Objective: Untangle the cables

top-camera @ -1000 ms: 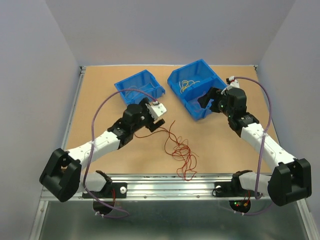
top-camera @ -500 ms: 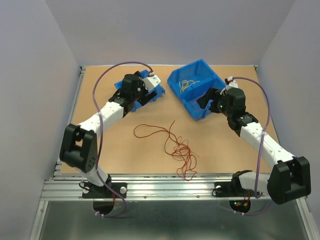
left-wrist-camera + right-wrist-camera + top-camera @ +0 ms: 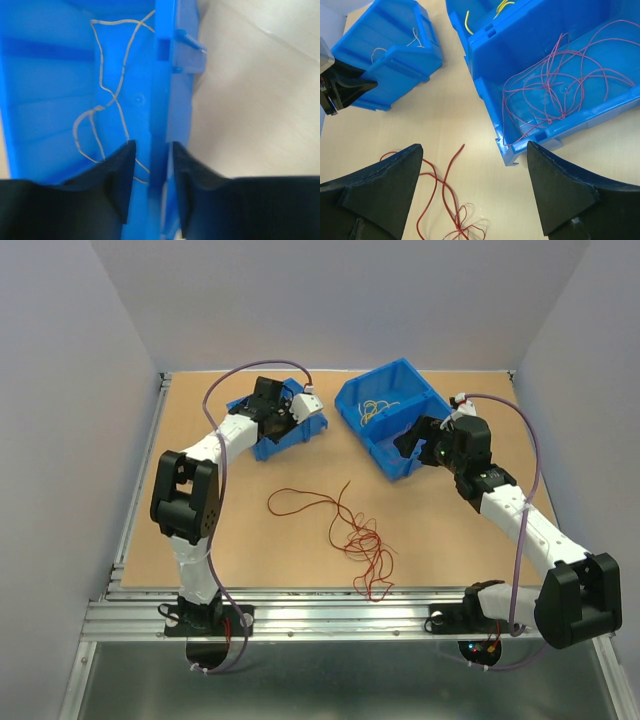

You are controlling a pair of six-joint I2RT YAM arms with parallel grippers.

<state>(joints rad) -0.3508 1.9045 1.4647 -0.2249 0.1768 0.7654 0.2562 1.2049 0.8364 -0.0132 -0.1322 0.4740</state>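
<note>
Inside the small bin [image 3: 40, 75], only wrist views show a cable [image 3: 111, 104].

Small blue bin [image 3: 305, 427], larger blue bin [image 3: 372, 440], tan tabletop [image 3: 430, 540]

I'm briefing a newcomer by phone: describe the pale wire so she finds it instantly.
On the table, left of the large blue bin, sits a smaller blue bin whose wall the left pincer straddles. Inside lies one thin looping wire. It is pale beige; the large bin's wires are pink and yellow, the loose tangle red.
</note>
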